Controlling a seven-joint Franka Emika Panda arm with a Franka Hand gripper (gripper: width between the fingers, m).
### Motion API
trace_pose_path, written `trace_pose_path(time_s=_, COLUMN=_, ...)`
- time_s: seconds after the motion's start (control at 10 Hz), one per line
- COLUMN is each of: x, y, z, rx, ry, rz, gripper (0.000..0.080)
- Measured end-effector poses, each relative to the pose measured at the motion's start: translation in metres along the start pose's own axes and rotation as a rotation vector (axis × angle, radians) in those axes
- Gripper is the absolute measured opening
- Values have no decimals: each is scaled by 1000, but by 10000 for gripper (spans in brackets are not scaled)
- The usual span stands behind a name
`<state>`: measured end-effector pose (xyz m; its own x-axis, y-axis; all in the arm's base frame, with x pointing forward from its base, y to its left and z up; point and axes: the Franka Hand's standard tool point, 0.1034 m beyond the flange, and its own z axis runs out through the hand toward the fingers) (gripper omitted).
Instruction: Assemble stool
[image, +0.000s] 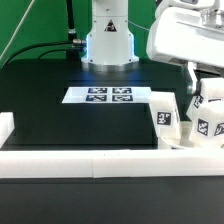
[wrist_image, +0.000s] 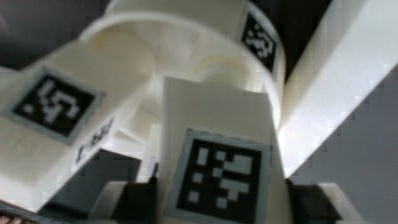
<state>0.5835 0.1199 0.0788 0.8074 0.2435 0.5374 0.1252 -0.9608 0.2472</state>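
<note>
**Stool assembly partly done: leg in the gripper at the seat**

The stool parts are gathered at the exterior view's right edge, close against the white border rail (image: 80, 160) in the near corner. The wrist view shows the round seat (wrist_image: 169, 50) as a curved white body carrying square tags. A chunky leg (wrist_image: 217, 140) stands in front of it, its own tag facing the camera. The leg appears to touch or overlap the seat, but the pictures do not settle whether it is already seated in its socket.

In the exterior view another tagged white piece (image: 165, 112) stands upright just beside the held part. It may be a leg already fitted, though this cannot be confirmed, and a third leg can be made out too. By this reading the assembly is under way and unfinished. At least the leg in hand remains to be fixed, and probably more.

The gripper (image: 197, 88) hangs over the parts with its jaws about half spread. They close on the sides of the leg, so it is judged to hold the leg.

The marker board (image: 110, 95) lies well apart on the black table (image: 60, 120).
</note>
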Motion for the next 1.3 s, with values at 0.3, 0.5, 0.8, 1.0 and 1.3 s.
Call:
trace_pose_path(time_s=0.3, x=0, y=-1, z=0, rx=-12, ry=34, rz=15, gripper=324)
trace_pose_path(time_s=0.5, x=-1, y=1, z=0, rx=-12, ry=27, rz=10, gripper=324)
trace_pose_path(time_s=0.8, x=-2, y=1, z=1, rx=-12, ry=21, rz=8, gripper=579)
trace_pose_path(time_s=1.0, x=-2, y=1, z=1, rx=-12, ry=21, rz=7, gripper=637)
trace_pose_path(time_s=1.3, x=-2, y=1, z=1, rx=-12, ry=21, rz=7, gripper=648)
